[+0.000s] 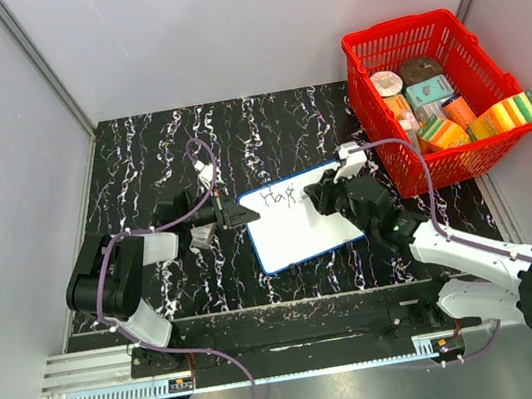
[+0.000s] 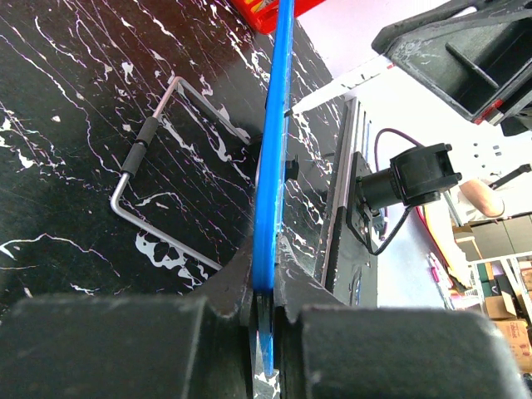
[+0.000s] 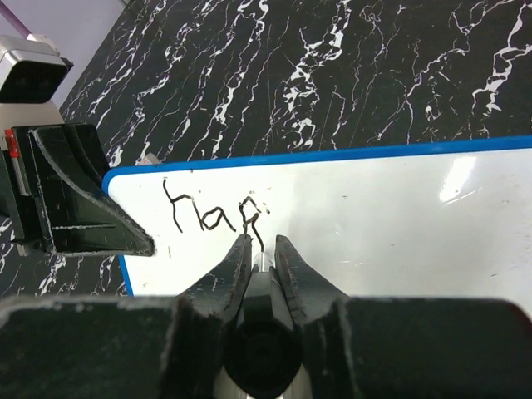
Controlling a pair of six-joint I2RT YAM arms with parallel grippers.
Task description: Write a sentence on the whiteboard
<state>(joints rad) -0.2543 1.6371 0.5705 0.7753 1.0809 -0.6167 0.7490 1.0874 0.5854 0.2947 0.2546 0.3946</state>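
Closest to the right wrist camera, the right pincer (image 3: pixel 262 245) is seen closed narrowly on a marker (image 3: pixel 263 264), whose barrel is largely hidden between the fingers and whose tip is set against the whiteboard (image 3: pixel 374 216). Only part of the sentence (image 3: pixel 212 214) can be read, as "Hap", with a further stroke partly covered by the marker tip. In the left wrist view the left pincer (image 2: pixel 264 287) is clamped on the blue rim of the whiteboard (image 2: pixel 270 166), which is presented edge-on, so its white face and the writing are hidden; a bent metal rod (image 2: pixel 158 158) is noted on the table beside it. From above, the whiteboard (image 1: pixel 300 219) is found at mid-table (image 1: pixel 158 156) between the two arms, its long axis running left to right with the right end slightly farther away. The sentence (image 1: pixel 279 195) is placed at the far left corner and runs along that axis. The far right corner is covered by the right wrist. The board does not lie flat on the table. A red basket (image 1: pixel 401 31) stands just beyond the right end, its contents including sponges and small boxes.
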